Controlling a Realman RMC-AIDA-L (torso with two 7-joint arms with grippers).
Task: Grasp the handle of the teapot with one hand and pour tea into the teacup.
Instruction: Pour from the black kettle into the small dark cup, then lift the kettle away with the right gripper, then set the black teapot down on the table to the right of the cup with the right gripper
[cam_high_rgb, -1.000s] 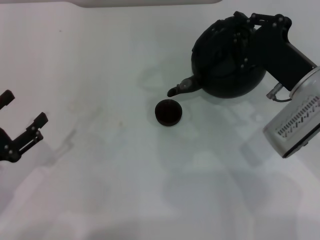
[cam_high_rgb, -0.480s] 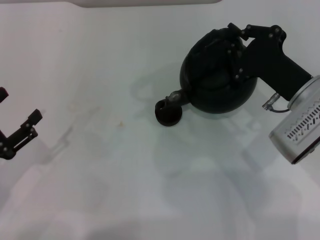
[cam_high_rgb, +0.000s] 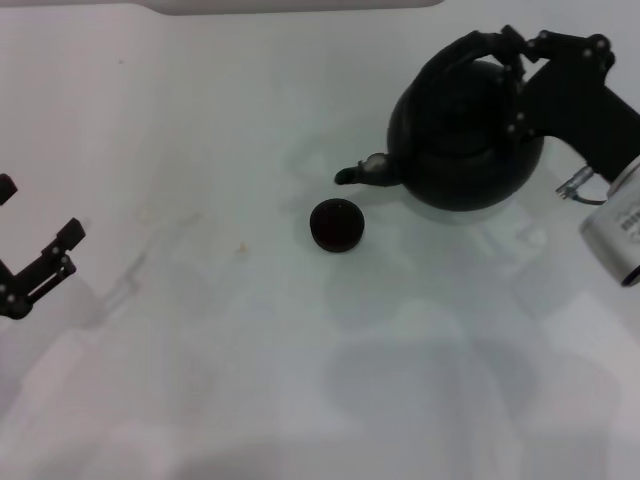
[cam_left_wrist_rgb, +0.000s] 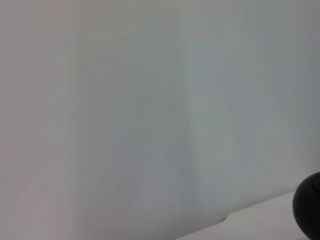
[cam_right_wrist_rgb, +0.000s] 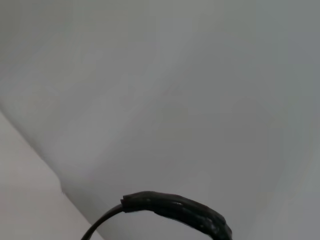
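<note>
white and faintly glossy, the surface (cam_high_rgb: 200, 150) fills almost the whole head view, with its far edge showing as a pale strip along the top. wide bare room lies across the middle and near side, between the two arms.

next in size, the teapot (cam_high_rgb: 465, 140) sits toward the far right, its round black body close to upright and its short spout (cam_high_rgb: 362, 172) pointing toward the robot's left. the handle (cam_high_rgb: 480, 45) arches over the top, and the right end effector (cam_high_rgb: 515, 50) is closed on it near the far side of the arch, the arm reaching in from the right edge. from the right wrist camera the handle (cam_right_wrist_rgb: 175, 210) is a ridged black curve against the pale surface.

the left end effector (cam_high_rgb: 35, 250) hangs at the left edge, well apart from everything, its fingers spread and holding nothing.

smallest, the teacup (cam_high_rgb: 336, 224) stands on the surface just beside and below the spout tip, apart from the teapot, with open room on its near and left sides.
</note>
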